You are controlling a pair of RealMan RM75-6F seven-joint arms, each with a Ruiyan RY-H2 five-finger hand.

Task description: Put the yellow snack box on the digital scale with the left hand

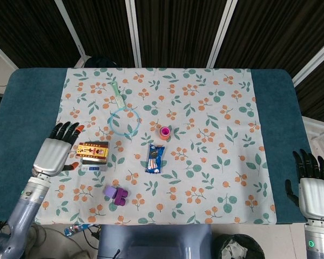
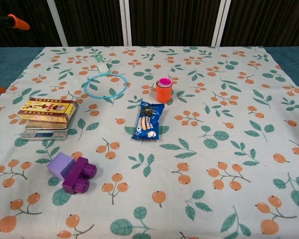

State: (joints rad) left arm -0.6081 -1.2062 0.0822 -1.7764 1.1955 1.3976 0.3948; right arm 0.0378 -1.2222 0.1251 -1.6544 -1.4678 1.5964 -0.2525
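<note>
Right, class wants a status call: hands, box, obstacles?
Left hand open, beside the digital scale. Right hand open at table edge. Yellow snack box on scale. Nothing obstructing.

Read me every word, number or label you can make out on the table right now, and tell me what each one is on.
Nothing reads clearly in either view.
Yellow snack box: red and gold print on top, too blurred to read.
Digital scale: display visible, digits too small to read.
Blue cookie packet: white lettering, too blurred to read.
Orange cup: no text visible.
Purple blocks: no text visible.
</note>
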